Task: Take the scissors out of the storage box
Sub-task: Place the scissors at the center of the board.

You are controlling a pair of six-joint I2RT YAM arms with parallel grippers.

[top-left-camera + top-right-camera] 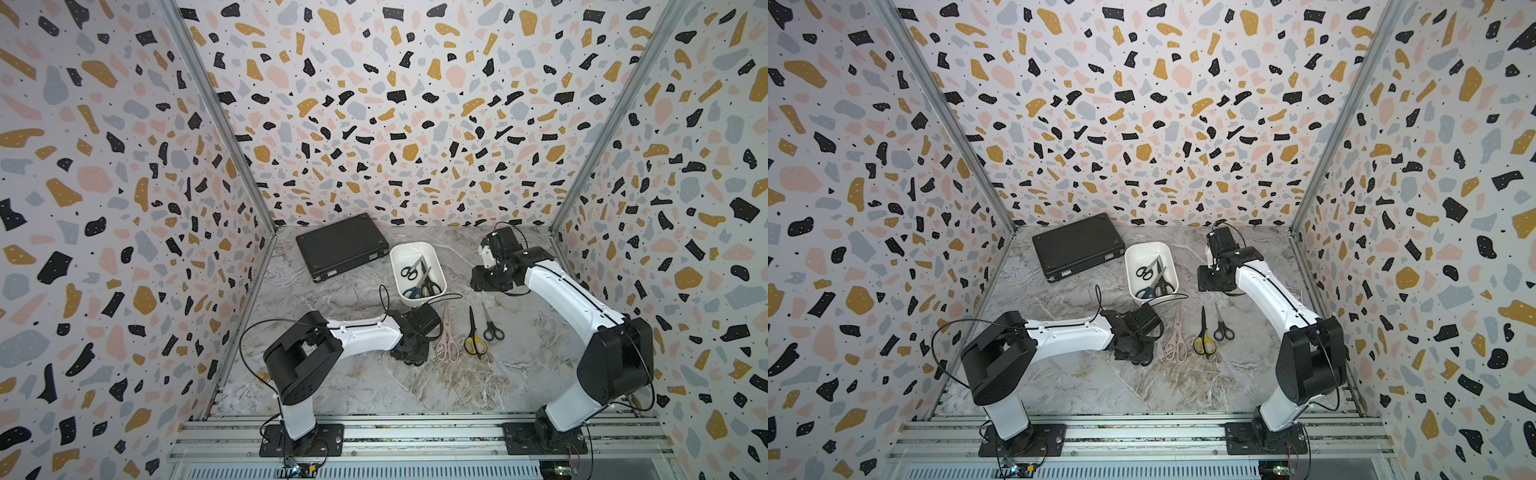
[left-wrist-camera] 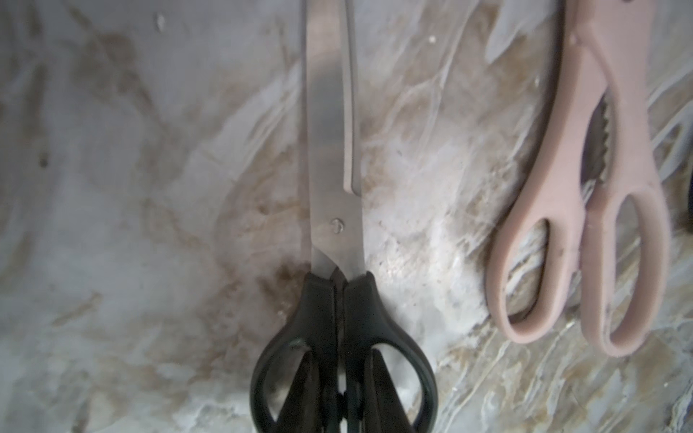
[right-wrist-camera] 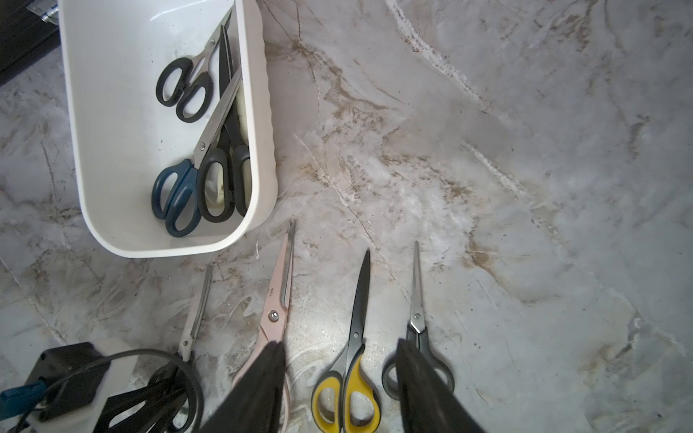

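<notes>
Left wrist view is showing a black-handled pair [image 2: 337,262] lying on the marble table [image 2: 112,187], with the left gripper's [image 2: 339,397] fingers [image 2: 300,390] sitting inside its handle loops, jaws narrow and gripping the handles — a detail both top views are hiding under the left wrist. A pink pair [image 2: 585,210] is lying just beside it. Right wrist view is looking down on the box [image 3: 262,112], where three pairs are still crossing each other: black [image 3: 187,88], blue [image 3: 176,195] and a dark-handled one [image 3: 221,180]; something cream beneath them is hard to make out. Nearer than the box, the pink pair, a yellow-and-black pair [image 3: 348,375] and a grey pair [image 3: 418,337] are lying in a row. The right gripper's [image 3: 337,393] fingers [image 3: 423,386] are standing half open and empty, covering parts of the pink and grey handles. A black case [image 1: 340,247] is lying beside the box in both top views.
</notes>
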